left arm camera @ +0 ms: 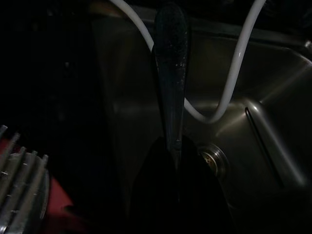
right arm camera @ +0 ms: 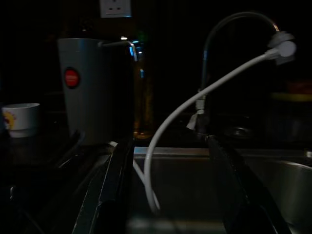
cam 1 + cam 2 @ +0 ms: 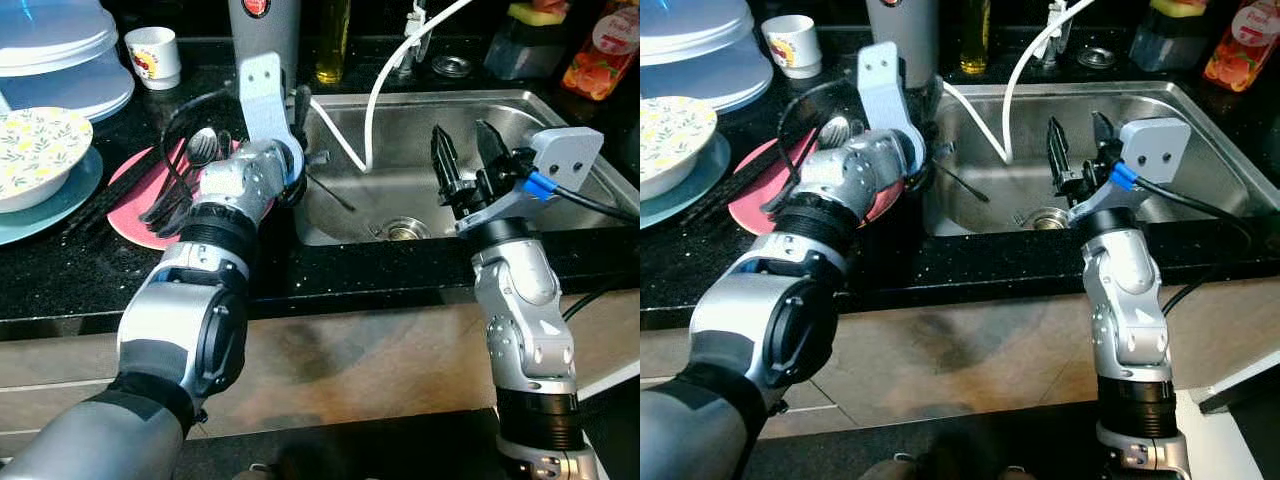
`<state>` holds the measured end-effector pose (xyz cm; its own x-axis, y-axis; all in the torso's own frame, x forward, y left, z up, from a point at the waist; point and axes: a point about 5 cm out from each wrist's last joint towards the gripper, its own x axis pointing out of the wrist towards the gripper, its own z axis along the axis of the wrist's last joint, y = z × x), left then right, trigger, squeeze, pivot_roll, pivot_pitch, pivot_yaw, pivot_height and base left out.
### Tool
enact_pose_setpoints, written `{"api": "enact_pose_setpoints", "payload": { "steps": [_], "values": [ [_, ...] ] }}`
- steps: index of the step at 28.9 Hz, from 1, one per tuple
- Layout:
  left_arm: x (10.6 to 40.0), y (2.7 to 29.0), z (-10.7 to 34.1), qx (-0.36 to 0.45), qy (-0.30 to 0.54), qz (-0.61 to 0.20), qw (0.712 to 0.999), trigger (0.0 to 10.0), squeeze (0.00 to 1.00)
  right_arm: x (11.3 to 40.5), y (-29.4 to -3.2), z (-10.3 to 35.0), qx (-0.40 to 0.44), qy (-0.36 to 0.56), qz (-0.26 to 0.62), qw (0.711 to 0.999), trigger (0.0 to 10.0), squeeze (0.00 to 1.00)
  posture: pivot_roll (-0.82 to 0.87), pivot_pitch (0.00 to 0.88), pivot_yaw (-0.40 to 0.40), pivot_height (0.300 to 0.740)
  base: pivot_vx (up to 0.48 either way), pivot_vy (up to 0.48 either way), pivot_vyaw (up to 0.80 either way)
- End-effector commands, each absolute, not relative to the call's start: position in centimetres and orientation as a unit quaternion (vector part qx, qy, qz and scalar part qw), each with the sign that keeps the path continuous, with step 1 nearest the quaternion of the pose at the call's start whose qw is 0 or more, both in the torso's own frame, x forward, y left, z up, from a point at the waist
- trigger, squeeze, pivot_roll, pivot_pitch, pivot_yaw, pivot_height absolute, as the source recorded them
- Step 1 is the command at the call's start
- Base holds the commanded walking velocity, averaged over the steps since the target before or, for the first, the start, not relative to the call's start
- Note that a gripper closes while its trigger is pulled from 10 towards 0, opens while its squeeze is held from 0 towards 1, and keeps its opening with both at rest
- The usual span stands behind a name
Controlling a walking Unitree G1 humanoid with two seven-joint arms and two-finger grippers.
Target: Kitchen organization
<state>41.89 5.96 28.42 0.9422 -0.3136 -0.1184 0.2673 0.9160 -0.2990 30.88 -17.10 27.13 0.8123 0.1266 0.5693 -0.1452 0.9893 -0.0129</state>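
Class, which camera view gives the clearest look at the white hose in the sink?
The left eye view: the white hose shows lit, dropping into the sink. The right eye view matches. The wrist views show it too, but dimmer.

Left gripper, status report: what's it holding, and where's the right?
Left gripper shut on a utensil handle, at the sink's left edge. Right gripper open, empty, over the basin. White hose hangs between them.

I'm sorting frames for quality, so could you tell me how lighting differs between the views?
Left and right eye views: evenly lit and sharp, with mild glare on the steel sink. Left wrist view: very dark, though the utensil handle and white hose catch light. Right wrist view: dim, grey canister faintly visible.
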Motion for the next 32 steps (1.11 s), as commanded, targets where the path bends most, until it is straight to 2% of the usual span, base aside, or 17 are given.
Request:
{"api": "enact_pose_setpoints", "payload": {
  "steps": [1, 5, 12, 13, 15, 16, 24, 25, 27, 28, 32],
  "values": [
    [41.8, 4.6, 29.9, -0.138, 0.062, -0.172, 0.973, 10.0, 0.00, 30.7, -17.3, 27.0, 0.018, -0.298, 0.065, 0.952, 10.0, 0.00, 0.06, 0.089, 0.040, 0.740, 0.000, 0.000, 0.00],
    [41.6, 3.2, 28.2, -0.135, 0.087, -0.175, 0.971, 10.0, 0.00, 30.5, -17.0, 26.8, 0.021, -0.296, 0.065, 0.953, 10.0, 0.00, 0.05, 0.108, 0.054, 0.740, 0.000, 0.000, 0.00],
    [41.2, 2.3, 25.5, -0.109, 0.118, -0.199, 0.967, 10.0, 0.00, 29.8, -17.3, 26.3, 0.022, -0.290, 0.054, 0.955, 10.0, 0.00, 0.03, 0.127, 0.075, 0.740, 0.000, 0.000, 0.00],
    [41.2, 2.3, 25.2, -0.106, 0.119, -0.200, 0.967, 10.0, 0.88, 29.7, -17.4, 26.3, 0.022, -0.289, 0.052, 0.956, 10.0, 0.00, 0.02, 0.130, 0.078, 0.740, 0.000, 0.000, 0.00],
    [41.2, 2.3, 25.1, -0.105, 0.119, -0.200, 0.967, 10.0, 0.88, 29.6, -17.4, 26.2, 0.022, -0.289, 0.052, 0.956, 10.0, 0.00, 0.02, 0.130, 0.078, 0.740, 0.000, 0.000, 0.00],
    [41.2, 2.5, 24.8, -0.107, 0.117, -0.197, 0.968, 10.0, 1.00, 29.6, -17.4, 26.1, 0.022, -0.288, 0.051, 0.956, 10.0, 0.00, 0.02, 0.132, 0.078, 0.740, 0.000, 0.000, 0.00],
    [41.7, 3.4, 26.3, -0.155, 0.072, -0.192, 0.966, 10.0, 1.00, 29.8, -17.3, 26.3, 0.023, -0.288, 0.055, 0.956, 10.0, 0.00, 0.03, 0.127, 0.063, 0.740, 0.000, 0.000, 0.00],
    [41.7, 3.6, 26.8, -0.152, 0.062, -0.197, 0.967, 10.0, 0.82, 29.8, -17.2, 26.3, 0.023, -0.288, 0.058, 0.956, 10.0, 0.00, 0.04, 0.125, 0.056, 0.740, 0.000, 0.000, 0.00],
    [41.7, 3.6, 26.9, -0.151, 0.059, -0.200, 0.966, 10.0, 0.82, 29.8, -17.1, 26.3, 0.023, -0.287, 0.059, 0.956, 10.0, 0.00, 0.04, 0.125, 0.056, 0.740, 0.000, 0.000, 0.00],
    [41.8, 3.7, 27.3, -0.137, 0.055, -0.201, 0.968, 10.0, 0.00, 29.9, -17.1, 26.3, 0.024, -0.287, 0.060, 0.956, 10.0, 0.00, 0.04, 0.127, 0.047, 0.740, 0.000, 0.000, 0.00],
    [42.0, 4.8, 28.4, -0.095, 0.048, -0.184, 0.977, 10.0, 0.00, 29.9, -17.1, 26.5, 0.025, -0.287, 0.063, 0.955, 10.0, 0.00, 0.05, 0.131, 0.042, 0.740, 0.000, 0.000, 0.00]
  ]
}}
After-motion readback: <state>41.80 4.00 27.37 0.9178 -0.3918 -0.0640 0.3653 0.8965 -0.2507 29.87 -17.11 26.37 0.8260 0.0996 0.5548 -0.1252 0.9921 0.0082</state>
